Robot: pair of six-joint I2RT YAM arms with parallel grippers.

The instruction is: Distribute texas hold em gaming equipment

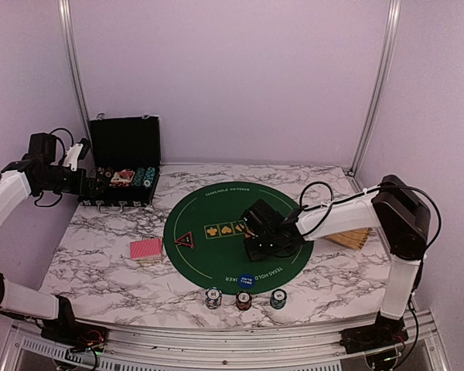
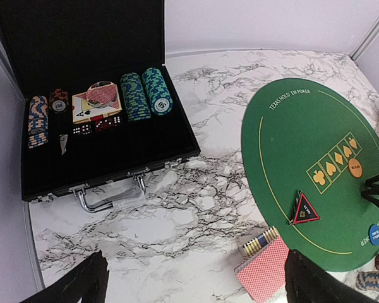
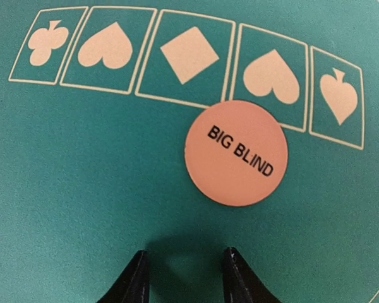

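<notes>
The right tool (image 3: 184, 278) hangs low over the green mat (image 3: 82, 189). Its two fingers (image 3: 136, 281) are partly spread with only bare felt between them, so it holds nothing. Just ahead of its tips, a little toward the right finger, the orange disc (image 3: 235, 153) marked BIG BLIND lies flat on the mat. It is clear of both fingers and overlaps the lower edge of the row of printed suit boxes (image 3: 189, 53) that runs across farther ahead. Nearer the arm bases than this tool, the blue disc (image 1: 246, 280) sits at the mat's rim, and three stacks of chips (image 1: 243, 300) stand in a line on the marbled surface (image 1: 108, 270) just outside that rim. The left tool (image 2: 196, 287) is spread as wide as it goes, its fingers (image 2: 76, 284) at the lower corners of its own view, with nothing between them but the surface below. Ahead and to its left the black case (image 2: 25, 158) stands open, with chip rows (image 2: 139, 95), cards and dice (image 2: 91, 126) in its tray. Just ahead of its right finger lies the deck (image 2: 265, 274), red backs up, on the surface beside the mat. A short chip stack (image 2: 258, 242) shows at the deck's far edge, though whether it lies under or against the deck cannot be told. Beyond the deck the triangle (image 2: 304, 209) rests on the mat, close to its edge.
</notes>
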